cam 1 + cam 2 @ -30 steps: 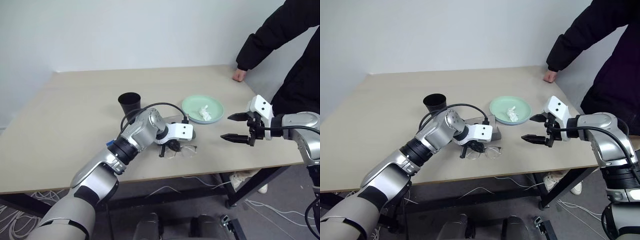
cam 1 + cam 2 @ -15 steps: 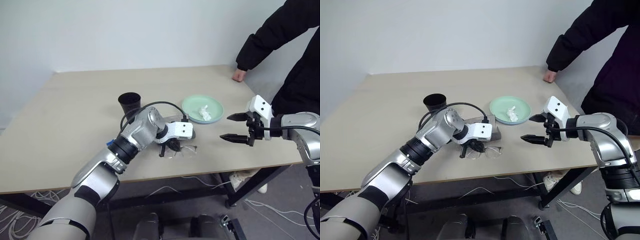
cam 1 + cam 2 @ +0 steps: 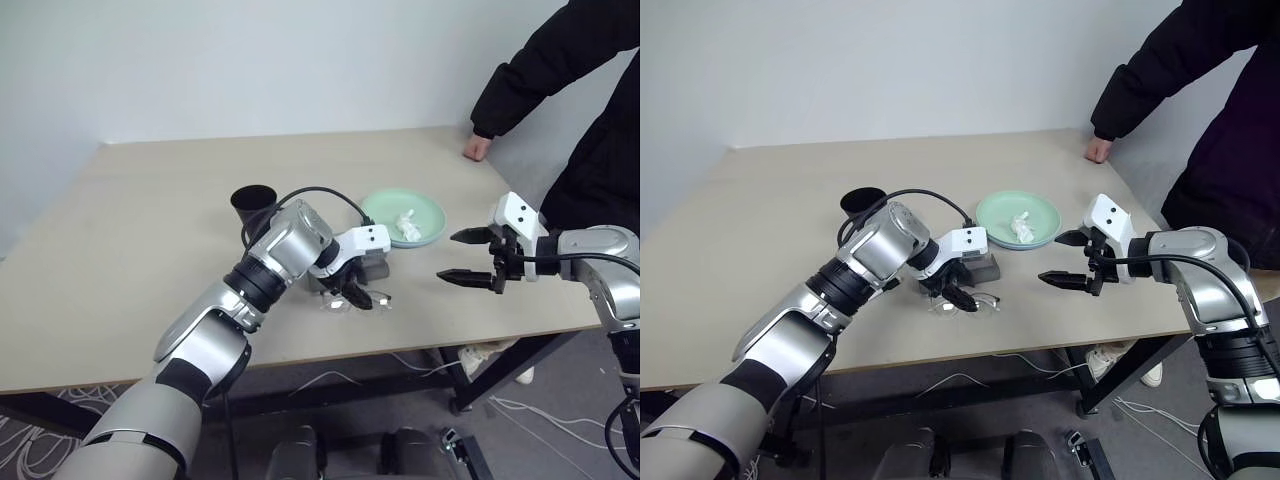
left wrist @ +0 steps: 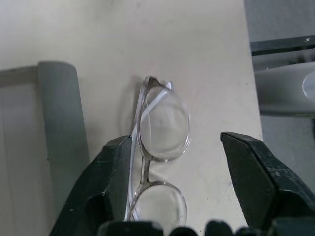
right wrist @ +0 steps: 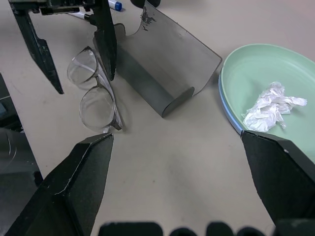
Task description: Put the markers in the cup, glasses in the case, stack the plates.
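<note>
The glasses (image 4: 160, 123) lie folded flat on the table near its front edge, also seen at the glasses (image 3: 357, 300). My left gripper (image 4: 174, 140) points down over them, open, one finger on each side; the frame runs close along one finger (image 4: 115, 177). The grey case (image 5: 162, 64) stands open just behind the glasses. The black cup (image 3: 255, 205) is upright further back. A mint green plate (image 5: 246, 64) rests on a light blue one (image 5: 229, 120). A marker (image 5: 114, 5) lies past the case. My right gripper (image 3: 455, 255) hovers open to the right, empty.
A crumpled white tissue (image 5: 270, 105) lies in the green plate. A person in a dark sleeve stands at the right, with a hand (image 3: 478, 150) on the table's far right corner. A black cable (image 3: 310, 195) loops over my left wrist.
My left gripper has gone from shut to open and its wrist has rolled, so its fingers now straddle the glasses. The right arm has kept still.
</note>
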Controlling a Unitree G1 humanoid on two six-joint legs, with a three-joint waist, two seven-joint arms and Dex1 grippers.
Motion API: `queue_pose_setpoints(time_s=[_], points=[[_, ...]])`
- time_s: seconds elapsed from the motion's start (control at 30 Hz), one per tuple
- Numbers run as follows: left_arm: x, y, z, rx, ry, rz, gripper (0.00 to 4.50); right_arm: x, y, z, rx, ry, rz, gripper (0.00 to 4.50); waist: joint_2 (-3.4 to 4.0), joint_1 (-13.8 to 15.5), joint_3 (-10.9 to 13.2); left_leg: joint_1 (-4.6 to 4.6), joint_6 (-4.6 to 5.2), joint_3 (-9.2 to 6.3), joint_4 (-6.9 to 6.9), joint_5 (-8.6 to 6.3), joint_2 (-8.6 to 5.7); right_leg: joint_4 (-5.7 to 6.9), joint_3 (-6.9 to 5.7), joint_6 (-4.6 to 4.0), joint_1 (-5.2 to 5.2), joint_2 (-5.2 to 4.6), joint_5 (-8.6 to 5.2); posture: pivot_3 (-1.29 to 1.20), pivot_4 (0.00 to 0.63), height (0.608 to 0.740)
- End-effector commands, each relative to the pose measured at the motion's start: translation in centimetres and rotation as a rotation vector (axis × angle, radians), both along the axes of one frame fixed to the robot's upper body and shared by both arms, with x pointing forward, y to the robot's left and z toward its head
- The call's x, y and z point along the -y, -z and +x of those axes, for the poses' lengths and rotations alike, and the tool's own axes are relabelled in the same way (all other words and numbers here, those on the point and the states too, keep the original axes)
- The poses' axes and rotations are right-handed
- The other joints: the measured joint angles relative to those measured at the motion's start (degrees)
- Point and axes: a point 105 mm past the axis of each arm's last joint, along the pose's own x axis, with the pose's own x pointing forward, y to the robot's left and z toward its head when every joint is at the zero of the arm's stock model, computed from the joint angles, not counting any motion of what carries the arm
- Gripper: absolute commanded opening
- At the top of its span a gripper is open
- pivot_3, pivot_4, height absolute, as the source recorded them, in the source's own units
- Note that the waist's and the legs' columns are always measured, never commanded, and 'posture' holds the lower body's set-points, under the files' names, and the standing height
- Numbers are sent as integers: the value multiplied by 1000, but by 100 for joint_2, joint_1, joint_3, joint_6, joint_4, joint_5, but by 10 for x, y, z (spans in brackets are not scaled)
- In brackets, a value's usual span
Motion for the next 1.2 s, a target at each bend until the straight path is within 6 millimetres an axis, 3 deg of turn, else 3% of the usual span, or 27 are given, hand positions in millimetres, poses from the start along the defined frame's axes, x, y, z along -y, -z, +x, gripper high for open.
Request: queue_pose_setpoints(time_s=[0.03, 0.3, 0.7, 0.8, 1.03, 1.2], points=[[-1, -9, 7, 113, 49, 18, 3087, -3, -16, 3, 62, -11, 6, 4500, 0, 1, 0, 0, -1, 1, 1, 0, 0, -1, 0, 0, 1, -1, 0, 0, 0, 740], [-7, 2, 18, 291, 143, 109, 3087, -3, -17, 3, 70, -10, 10, 4500, 0, 6, 0, 0, -1, 2, 7, -1, 0, -2, 0, 0, 2, -3, 0, 0, 0, 740], [-5, 14, 13, 295, 172, 120, 3087, -4, -17, 3, 77, -10, 13, 4500, 0, 6, 0, 0, -1, 2, 7, -1, 0, 1, 0, 0, 2, -3, 1, 0, 0, 740], [-4, 15, 11, 291, 177, 117, 2509, -4, -17, 3, 80, -9, 12, 4500, 0, 7, 0, 0, -1, 2, 8, -1, 0, 1, 0, 0, 3, -3, 1, 0, 0, 740], [-4, 18, 9, 293, 190, 125, 59, -5, -17, 2, 82, -10, 13, 4500, 3, 6, -2, 1, -1, 1, 9, -1, 0, 2, 0, 0, 4, -3, 1, 0, 0, 740], [-4, 19, 8, 293, 200, 128, 26, -5, -18, 2, 82, -11, 15, 4500, 3, 7, -2, 8, -1, 1, 10, -1, 0, 1, -1, 0, 6, -3, 1, 0, 0, 740]])
